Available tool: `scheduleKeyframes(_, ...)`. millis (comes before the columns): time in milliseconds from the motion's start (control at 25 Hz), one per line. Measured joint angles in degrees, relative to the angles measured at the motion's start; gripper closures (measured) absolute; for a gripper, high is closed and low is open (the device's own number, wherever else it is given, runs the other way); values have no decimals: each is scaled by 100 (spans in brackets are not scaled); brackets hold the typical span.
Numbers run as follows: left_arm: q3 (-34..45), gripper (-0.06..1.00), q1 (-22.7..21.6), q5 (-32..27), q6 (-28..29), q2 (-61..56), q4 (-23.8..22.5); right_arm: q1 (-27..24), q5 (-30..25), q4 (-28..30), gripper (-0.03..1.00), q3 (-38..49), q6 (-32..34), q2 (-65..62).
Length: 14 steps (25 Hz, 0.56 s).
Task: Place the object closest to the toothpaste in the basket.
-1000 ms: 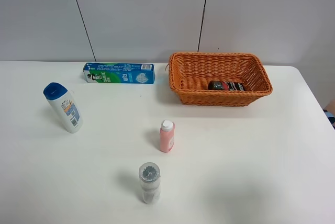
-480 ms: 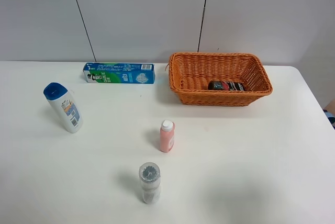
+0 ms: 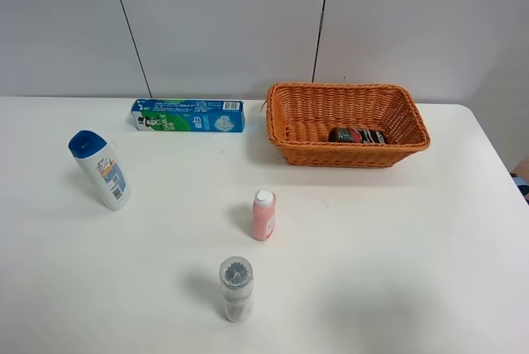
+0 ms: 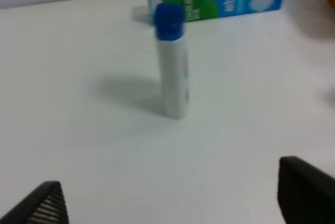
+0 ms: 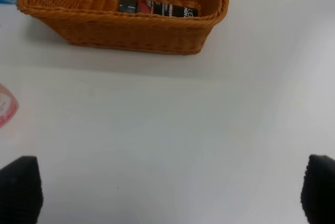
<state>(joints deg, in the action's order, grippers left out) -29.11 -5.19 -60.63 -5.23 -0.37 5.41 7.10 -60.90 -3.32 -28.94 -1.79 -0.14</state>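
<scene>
White table (image 3: 388, 230): far edge runs along the grey wall, right edge visible past the basket. Widest open surface is the right and near-right area; a second open band lies between the bottles and the far row of items.

Wicker basket (image 3: 348, 123): orange, rectangular, at far right-centre, just beside the toothpaste box (image 3: 188, 115), not touching. Inside it, against the near wall, lies a dark container (image 3: 357, 135) on its side; black label with a red band, its white print too small to read in either view.

Toothpaste box: blue and green, lying flat near the far edge, long side to the wall. Barcode at one end; lettering not legible.

White bottle with blue cap (image 3: 100, 169): upright, slightly tilted, at the left, well apart from everything else. Blue-orange label, text unreadable.

Clear bottle (image 3: 236, 289): upright, nearest the front edge.

Pink bottle with white cap (image 3: 264, 215): upright, mid-table, between the clear bottle and the basket.

Left gripper (image 4: 172, 203): fingers spread wide, nothing between them, above bare table short of the white bottle. Right gripper (image 5: 172, 187): fingers likewise wide apart and empty, over open table in front of the basket.
</scene>
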Motion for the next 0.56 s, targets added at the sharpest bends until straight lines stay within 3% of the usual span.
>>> scheduleKeyframes(120, 0, 15, 0, 4, 557, 0, -427, 0, 0, 0, -3, 0, 0, 0)
scheduleKeyframes(560, 0, 15, 0, 7, 523, 0, -415, 0, 0, 0, -3, 0, 0, 0)
